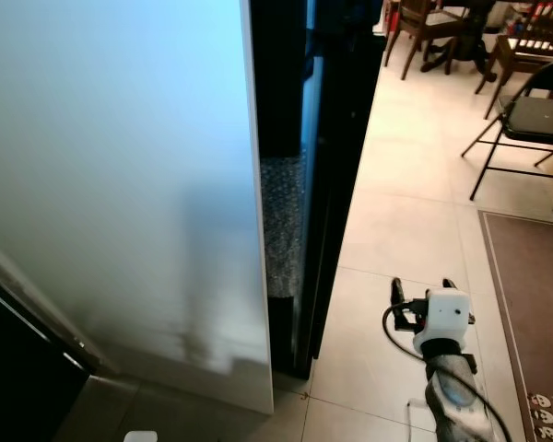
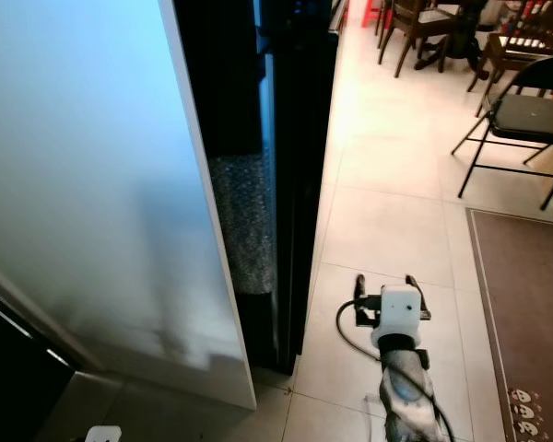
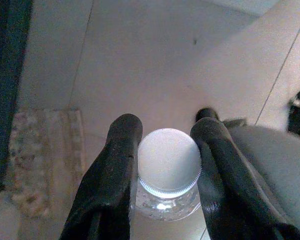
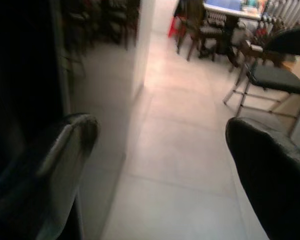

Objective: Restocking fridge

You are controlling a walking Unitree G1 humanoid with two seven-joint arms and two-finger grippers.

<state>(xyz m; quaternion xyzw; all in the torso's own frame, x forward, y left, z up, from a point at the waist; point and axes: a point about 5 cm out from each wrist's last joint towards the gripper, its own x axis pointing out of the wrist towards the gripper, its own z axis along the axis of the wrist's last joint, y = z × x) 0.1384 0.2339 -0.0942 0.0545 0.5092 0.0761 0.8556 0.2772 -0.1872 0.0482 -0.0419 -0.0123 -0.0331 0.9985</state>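
I see a clear bottle (image 3: pixel 166 185) with a white ribbed cap, clamped at the neck between my left gripper's (image 3: pixel 160 165) jaws; the fridge (image 1: pixel 300 166) stands dark ahead.

The bottle (image 3: pixel 167 172) ends short of the lower edge, just below its white cap. At upper right, the folding chair (image 1: pixel 530 120) is cropped, and the fridge (image 1: pixel 304 166) interior stays too dark to read.

My head stereo pair looking forward and down from standing height, facing fridge door (image 1: pixel 120 184) edge and tiled floor (image 1: pixel 396 212); both eyes sharing folding chair (image 2: pixel 516 120) and right arm. Left wrist camera pointing down along its fingers (image 3: pixel 110 170), very close on bottle cap (image 3: pixel 167 160). Right wrist camera aiming level along floor toward same folding chair (image 4: pixel 270 75), sharing it with head pair
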